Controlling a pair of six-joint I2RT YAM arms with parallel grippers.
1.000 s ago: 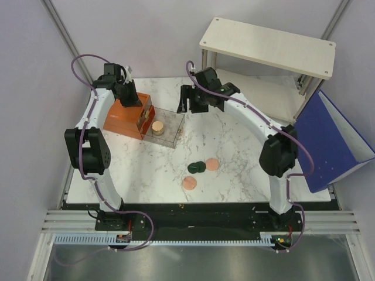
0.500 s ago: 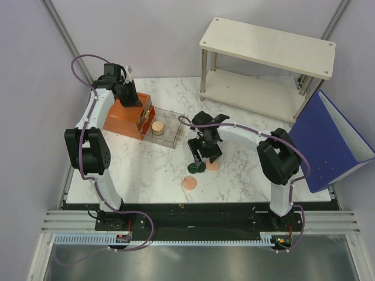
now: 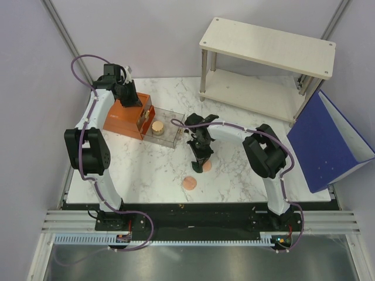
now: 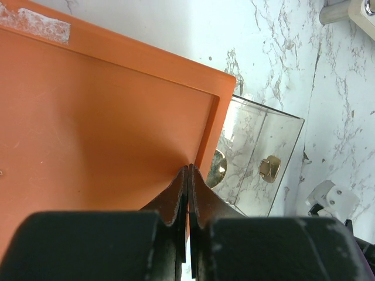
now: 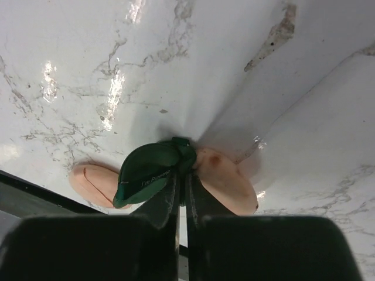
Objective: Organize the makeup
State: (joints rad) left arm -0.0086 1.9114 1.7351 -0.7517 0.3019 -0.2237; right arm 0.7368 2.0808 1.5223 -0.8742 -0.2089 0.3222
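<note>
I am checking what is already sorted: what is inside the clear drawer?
A gold-lidded round jar lies in the clear drawer. The left gripper hangs above the orange box, not over the drawer.

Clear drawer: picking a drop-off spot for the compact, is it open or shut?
Open: the clear drawer is pulled out of the orange box, gold-lidded jar visible inside.

An orange drawer box sits on the left of the marble counter; a wooden shelf and a blue folder stand on the right.
</note>
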